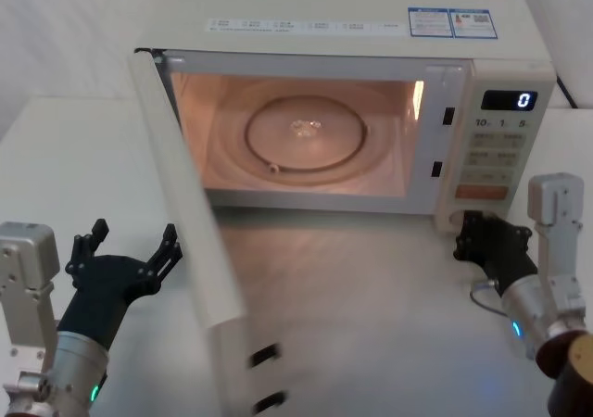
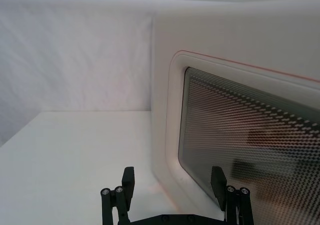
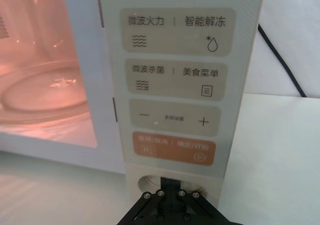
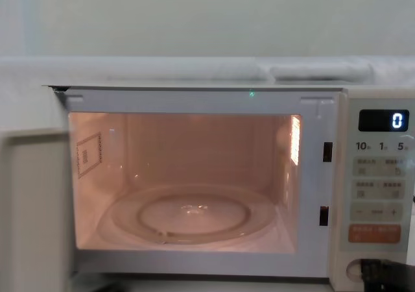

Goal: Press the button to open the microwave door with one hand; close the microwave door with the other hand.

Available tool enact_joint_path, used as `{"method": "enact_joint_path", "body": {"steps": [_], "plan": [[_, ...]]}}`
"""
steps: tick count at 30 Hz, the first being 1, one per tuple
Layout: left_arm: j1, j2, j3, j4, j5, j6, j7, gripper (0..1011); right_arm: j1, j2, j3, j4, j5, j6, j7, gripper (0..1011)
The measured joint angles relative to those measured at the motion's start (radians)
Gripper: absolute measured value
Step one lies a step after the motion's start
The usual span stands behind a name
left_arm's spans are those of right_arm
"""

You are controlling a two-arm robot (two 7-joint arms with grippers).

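1. Looking lower right in the head view, you see the right gripper (image 1: 471, 234) with fingers together at the button (image 3: 172, 182).
2. Your left gripper (image 1: 130, 241), fingers spread, sits lower left beside the microwave door (image 1: 199, 241), which stands swung wide open.

Left gripper (image 1: 130, 246) left of microwave door (image 1: 199, 241), right gripper (image 1: 471, 233) at button (image 3: 150, 182).

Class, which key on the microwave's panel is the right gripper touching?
The button, the wide cream key at the bottom, below the orange key; the right gripper presses it.
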Motion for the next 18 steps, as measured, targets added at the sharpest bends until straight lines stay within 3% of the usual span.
{"method": "enact_joint_path", "body": {"steps": [10, 18], "plan": [[0.000, 0.000, 0.000, 0.000, 0.000, 0.000, 0.000, 1001, -0.080, 0.046, -0.001, -0.109, 0.005, 0.022, 0.030, 0], [0.000, 0.000, 0.000, 0.000, 0.000, 0.000, 0.000, 1001, -0.136, 0.096, 0.004, -0.177, 0.041, 0.012, 0.090, 0]]}}
